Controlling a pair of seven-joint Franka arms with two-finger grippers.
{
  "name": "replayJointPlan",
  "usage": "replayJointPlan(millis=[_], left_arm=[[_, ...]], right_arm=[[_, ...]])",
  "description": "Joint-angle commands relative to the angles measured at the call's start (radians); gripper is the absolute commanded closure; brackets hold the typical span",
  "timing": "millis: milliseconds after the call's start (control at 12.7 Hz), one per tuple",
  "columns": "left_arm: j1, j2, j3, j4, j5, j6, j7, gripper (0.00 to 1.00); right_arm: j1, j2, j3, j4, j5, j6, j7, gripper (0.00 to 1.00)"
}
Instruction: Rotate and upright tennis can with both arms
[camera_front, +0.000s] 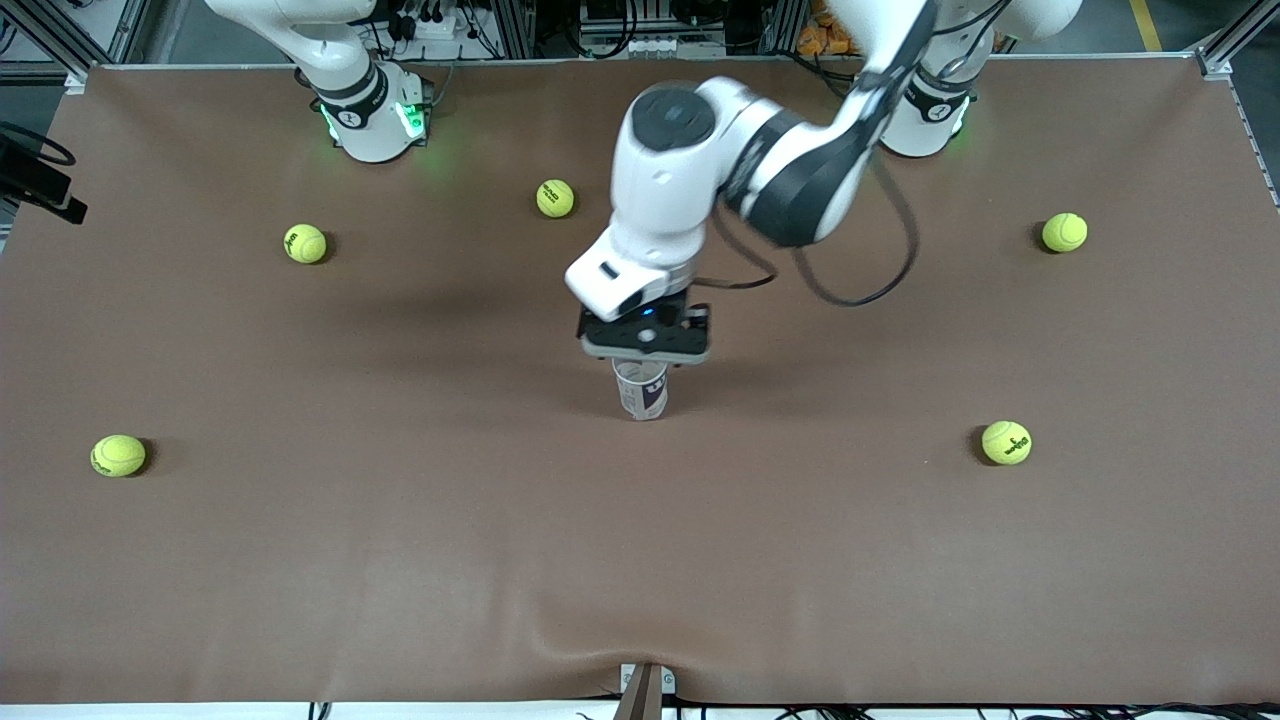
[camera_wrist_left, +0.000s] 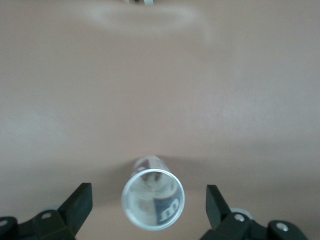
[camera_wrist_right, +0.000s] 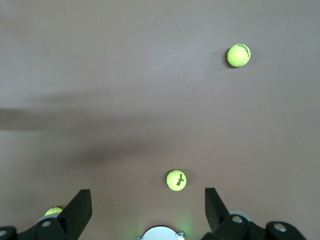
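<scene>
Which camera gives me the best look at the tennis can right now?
The left wrist view: it looks down the upright tennis can, open rim centred between the left pincer's spread fingers. The front view shows most of it under that pincer. The right wrist view misses it, showing only balls.

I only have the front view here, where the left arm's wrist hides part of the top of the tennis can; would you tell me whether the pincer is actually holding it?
Observer: No. In the left wrist view the left pincer is open, one finger on each side of the tennis can, both apart from it.
Operator: Thank you. Is the can upright?
Observer: Yes; that camera looks straight down into its round open mouth.
Operator: And the right pincer, which I can see only in part?
Observer: The right pincer is open, up over bare table near its own base, with a tennis ball below.
</scene>
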Motion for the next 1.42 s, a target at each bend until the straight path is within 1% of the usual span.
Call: replayJointPlan(millis=[0, 157, 315, 551, 629, 708, 944, 1022, 1180, 1258, 1337], left_arm=[[0.058, -0.15, 0.035, -0.043, 0.02, -0.096, 0.043, 0.0], [0.145, -0.233, 0.037, -0.044, 0.021, -0.214, 0.049, 0.0], [0.266, -0.302, 0.034, -0.044, 0.012, -0.326, 0.136, 0.0], [0.443, -0.351, 0.034, -0.048, 0.009, -0.458, 0.327, 0.0], [0.49, -0.368, 0.034, -0.055, 0.009, -0.503, 0.349, 0.0], [0.539, -0.382, 0.031, -0.06, 0.009, -0.531, 0.356, 0.0], [0.616, -0.391, 0.032, -0.078, 0.011, -0.575, 0.408, 0.0], [0.632, -0.4, 0.032, -0.093, 0.012, -0.58, 0.421, 0.0], [0.653, -0.449, 0.029, -0.159, 0.017, -0.58, 0.432, 0.0], [0.684, -0.472, 0.006, -0.188, 0.018, -0.577, 0.434, 0.0], [0.748, -0.492, -0.065, -0.211, 0.015, -0.569, 0.434, 0.0]], right_arm=[[0.005, -0.008, 0.0, -0.007, -0.012, 0.008, -0.004, 0.0], [0.002, -0.008, 0.0, -0.007, -0.012, 0.008, -0.006, 0.0], [0.005, -0.008, 0.0, -0.007, -0.012, 0.008, -0.006, 0.0], [0.006, -0.006, 0.0, -0.007, -0.009, 0.008, -0.004, 0.0], [0.006, -0.006, 0.0, -0.007, -0.008, 0.008, -0.004, 0.0], [0.006, -0.006, 0.0, -0.007, -0.008, 0.008, -0.004, 0.0], [0.006, -0.006, 0.0, -0.007, -0.006, 0.008, -0.004, 0.0], [0.006, -0.006, 0.001, -0.007, -0.005, 0.008, -0.004, 0.0], [0.008, -0.006, 0.001, -0.007, -0.005, 0.008, -0.004, 0.0], [0.012, -0.006, 0.001, -0.007, -0.006, 0.008, -0.004, 0.0], [0.014, -0.006, 0.001, -0.007, -0.006, 0.008, -0.004, 0.0]])
